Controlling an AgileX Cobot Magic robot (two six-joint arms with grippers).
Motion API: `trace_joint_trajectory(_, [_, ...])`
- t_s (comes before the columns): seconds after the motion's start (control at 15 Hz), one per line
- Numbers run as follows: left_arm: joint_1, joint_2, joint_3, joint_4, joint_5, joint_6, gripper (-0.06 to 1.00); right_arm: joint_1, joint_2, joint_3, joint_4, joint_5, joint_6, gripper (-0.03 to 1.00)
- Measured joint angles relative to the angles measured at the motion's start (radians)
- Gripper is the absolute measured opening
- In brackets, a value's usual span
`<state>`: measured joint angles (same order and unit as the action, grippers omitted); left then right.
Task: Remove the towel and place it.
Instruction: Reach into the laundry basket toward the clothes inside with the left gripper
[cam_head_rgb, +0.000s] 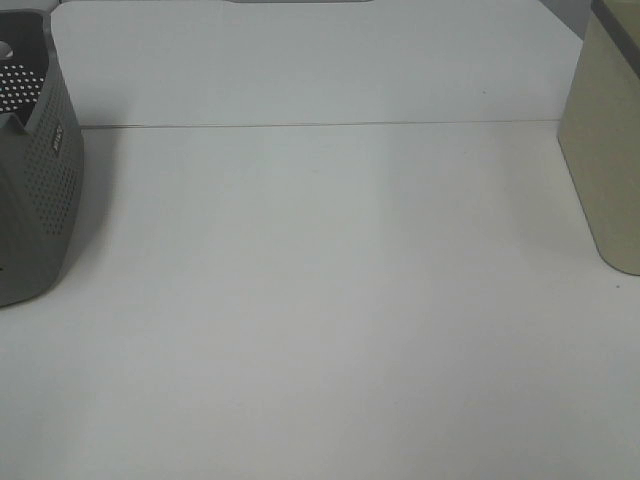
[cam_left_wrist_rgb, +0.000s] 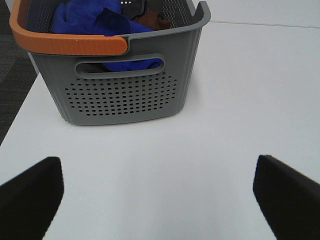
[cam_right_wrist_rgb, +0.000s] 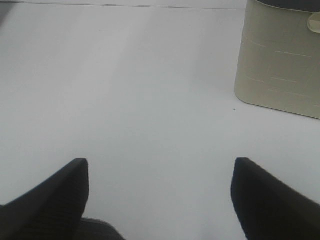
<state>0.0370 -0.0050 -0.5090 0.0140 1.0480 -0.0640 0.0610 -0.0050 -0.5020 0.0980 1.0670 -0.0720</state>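
The towel (cam_left_wrist_rgb: 85, 20) lies bunched inside the grey basket (cam_left_wrist_rgb: 125, 95), heaped toward the end with the orange handle (cam_left_wrist_rgb: 70, 45), and a fold of it shows through the side slot. From the left gripper (cam_left_wrist_rgb: 156, 165) it is ahead, to the left and above the near wall, so the reach has to go forward and over the rim, not at the wall. The left gripper's jaws are spread wide with nothing between them, over bare table. The right gripper (cam_right_wrist_rgb: 160, 165) is likewise spread and empty, facing a beige bin (cam_right_wrist_rgb: 280, 60) on the far side of the table (cam_head_rgb: 320, 300), well apart from the basket; the left arm is clearly the nearer. Crumpled as it is, the towel's long axis cannot be told, nor its tag or edges. Something brown (cam_left_wrist_rgb: 152, 21) lies beside it in the basket, too cut off to name. The high view catches only a corner of the basket and neither arm.
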Motion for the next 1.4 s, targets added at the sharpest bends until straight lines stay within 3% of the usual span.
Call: trace_joint_trajectory(1.4, [0.000, 0.000, 0.000, 0.001, 0.000, 0.032, 0.99, 0.000, 0.000, 0.000, 0.000, 0.000, 0.000, 0.76])
